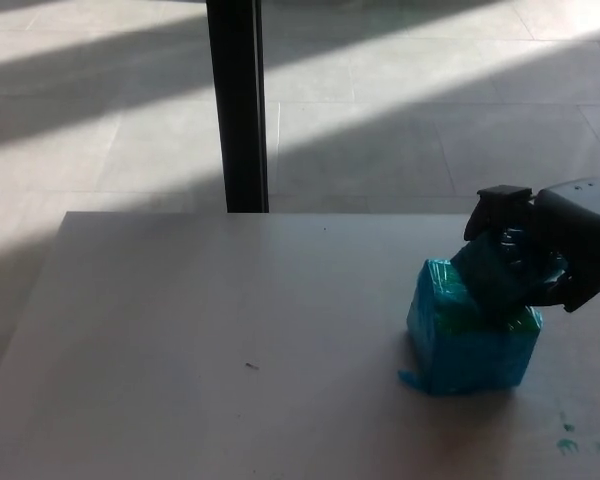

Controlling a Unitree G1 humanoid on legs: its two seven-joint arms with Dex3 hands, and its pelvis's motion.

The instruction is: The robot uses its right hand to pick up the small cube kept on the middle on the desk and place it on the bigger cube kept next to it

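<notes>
The bigger cube (465, 345), wrapped in shiny blue-green film, stands on the grey desk (200, 340) at the right. My right hand (540, 245) comes in from the right edge and is shut on the small teal cube (490, 280). The small cube sits low over the bigger cube's top face, tilted, and seems to touch it. My black fingers (500, 205) wrap the small cube's top and far side, hiding part of it. My left hand is not in view.
A black vertical post (237, 105) stands behind the desk's far edge, on a tiled floor with bands of sunlight. Small teal marks (570, 440) stain the desk near the front right corner.
</notes>
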